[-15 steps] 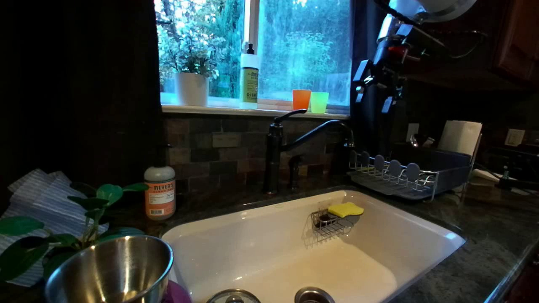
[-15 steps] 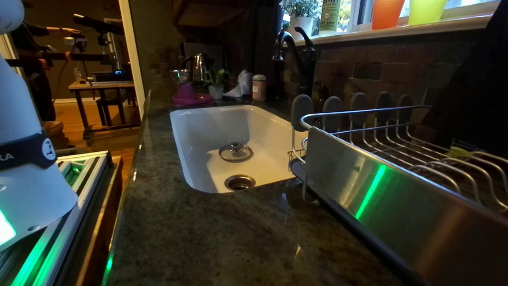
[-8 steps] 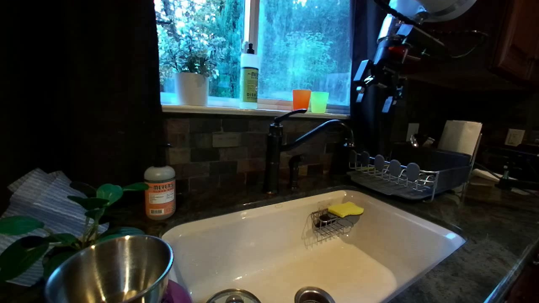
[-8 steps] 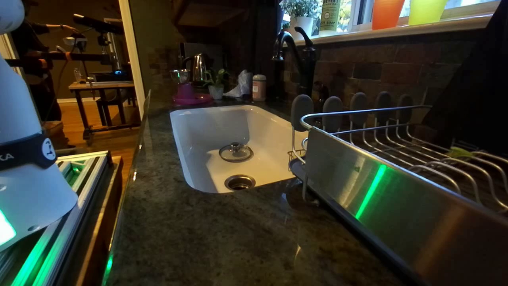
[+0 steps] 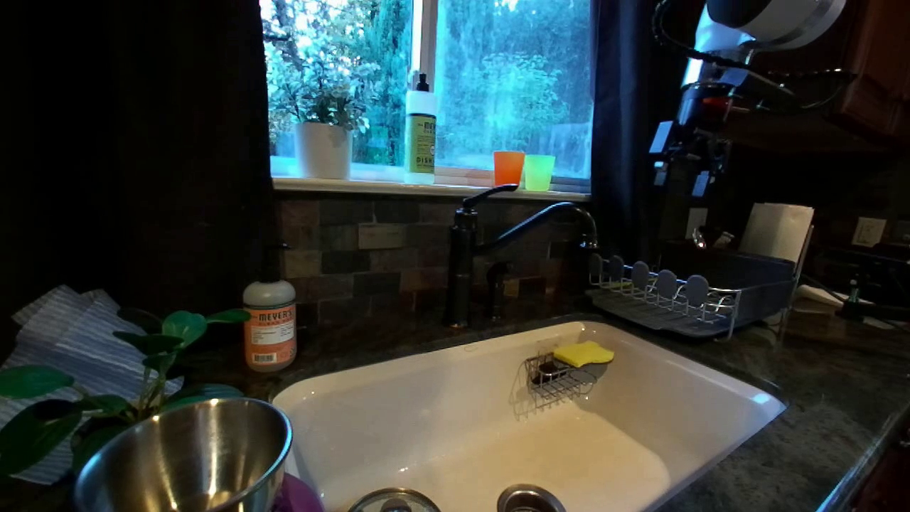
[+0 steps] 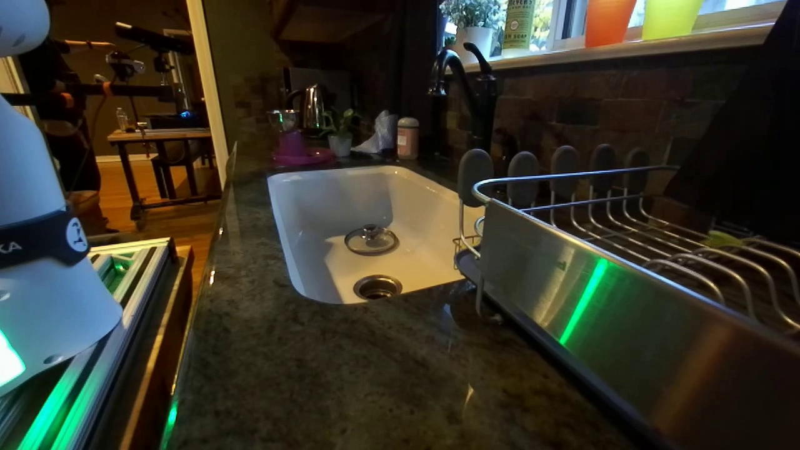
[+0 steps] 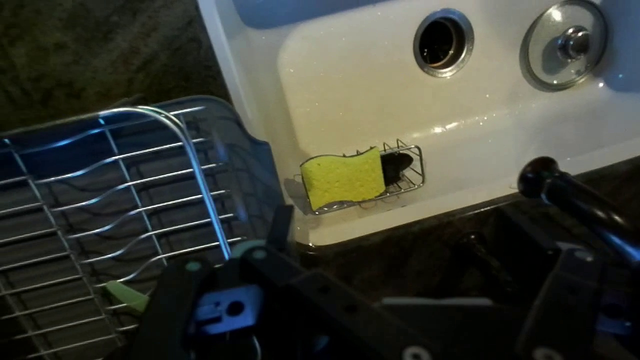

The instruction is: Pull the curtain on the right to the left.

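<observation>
Zero steps into the pull, judging by eye: seeing the near-black curtain (image 5: pixel 620 135) hanging in folds along the right edge of the window (image 5: pixel 425 35), barely screening any of it. Hovering with the Robotiq gripper (image 5: pixel 680 178) near the curtain's outer side, jaws wide, seemingly gripping nothing; not discerning whether touching. Awaiting, presumably, grasping, then drawing leftward.

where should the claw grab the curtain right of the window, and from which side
Probably on the curtain, at the edge beside the window, higher than the dish rack: a leftward pull would lead with that edge. Come from the front, where its vertical folds face out; the claw, jaws apart, could close sideways across one fold.
</observation>
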Controlling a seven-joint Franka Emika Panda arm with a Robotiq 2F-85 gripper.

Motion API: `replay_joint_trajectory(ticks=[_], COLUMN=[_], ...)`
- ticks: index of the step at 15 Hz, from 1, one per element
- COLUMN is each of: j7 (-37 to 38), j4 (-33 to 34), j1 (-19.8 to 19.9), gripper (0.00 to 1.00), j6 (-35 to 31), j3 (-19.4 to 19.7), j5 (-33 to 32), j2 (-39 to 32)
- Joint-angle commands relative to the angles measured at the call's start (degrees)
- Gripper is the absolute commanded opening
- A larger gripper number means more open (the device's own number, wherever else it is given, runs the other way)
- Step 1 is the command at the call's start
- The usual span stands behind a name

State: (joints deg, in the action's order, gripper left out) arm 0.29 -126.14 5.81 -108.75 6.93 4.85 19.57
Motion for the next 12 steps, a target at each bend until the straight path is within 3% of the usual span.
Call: replay_joint_trajectory(ticks=[1,2,7,8,12], j7=[-10.58,-6.26,-7.07,-5.51,-1.98], j4=[-0.30,0.10,0.25,-0.24,-0.16], j1=[1.40,1.26,1.47,2.10,4.82], gripper=[1.00,1.00,1.00,1.00,1.00], j6=[2.17,1.37,1.37,0.38,-0.89], j3=[5.40,3.16,3.25,2.47,4.65], j5=[2.39,0.59,0.69,-1.96,-3.17], j2=[-0.54,-0.28,-0.39,-0.57,-3.27])
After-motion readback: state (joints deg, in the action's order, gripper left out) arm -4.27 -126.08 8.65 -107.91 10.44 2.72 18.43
